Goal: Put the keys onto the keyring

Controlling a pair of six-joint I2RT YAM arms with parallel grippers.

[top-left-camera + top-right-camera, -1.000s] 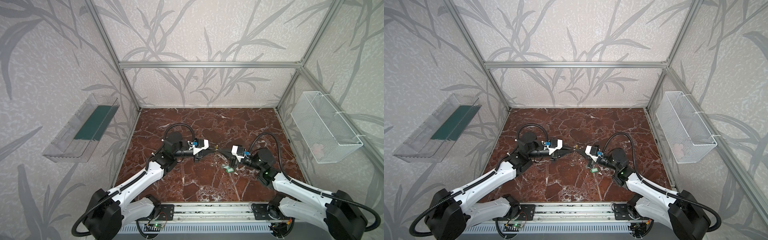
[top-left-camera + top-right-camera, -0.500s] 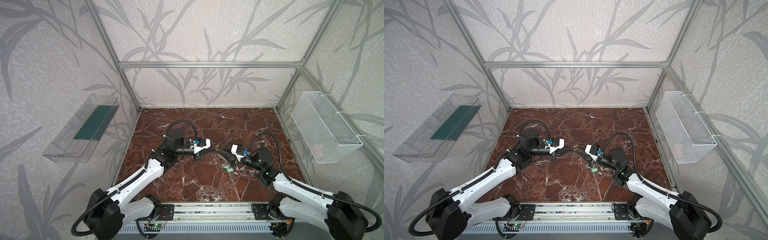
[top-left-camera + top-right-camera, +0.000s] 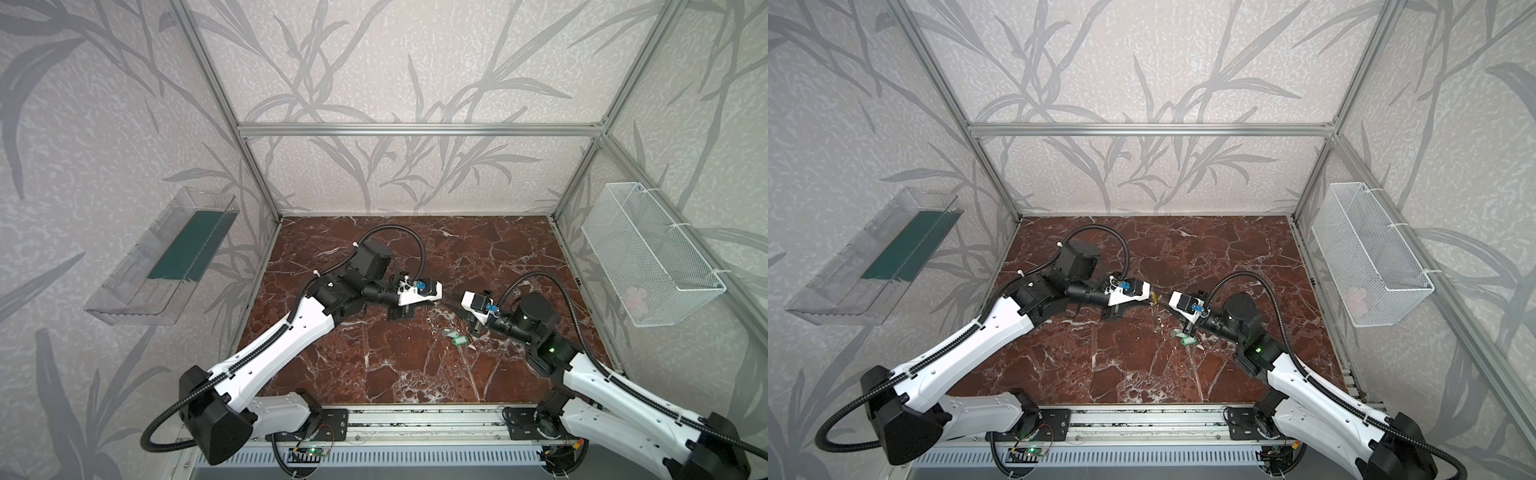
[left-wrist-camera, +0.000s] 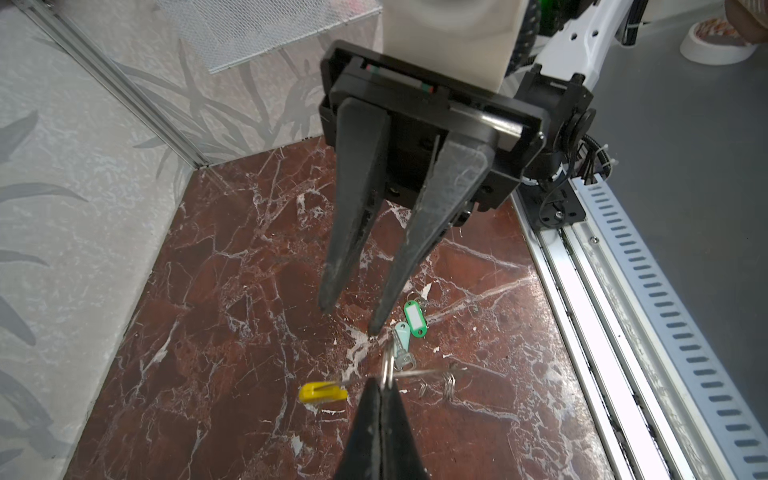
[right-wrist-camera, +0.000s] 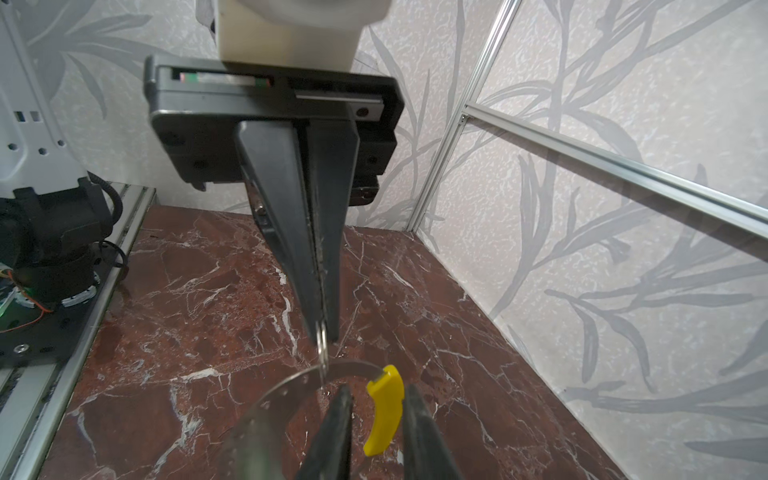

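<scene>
My left fingers [image 4: 368, 424] are clamped shut on a small steel split ring [image 5: 322, 349] that touches the thin grey perforated hoop [image 5: 274, 401]. My right fingers [image 5: 332, 436] stand slightly apart, empty, with the hoop's yellow segment [image 5: 384, 415] showing between them. In a top view two green-tagged keys [image 3: 459, 340] lie on the marble desk [image 3: 395, 365], six o'clock from both.

1. Tabletop [image 3: 415, 374]: red-brown marble, veined white.
2. Walls [image 3: 374, 62]: pale grey, printed with darker grey leaves.
3. Keyring [image 5: 286, 384]: grey band, one bright yellow segment [image 5: 386, 411].
4. Keys [image 4: 414, 318]: one tag bright green with a white label, the other tag [image 4: 402, 333] pale mint.
5. My arms [image 3: 286, 345]: white shells, black joints and black cables.
6. Basket [image 3: 648, 257]: white mesh. Tray [image 3: 158, 270]: clear, with a dark green panel [image 3: 187, 245].
</scene>
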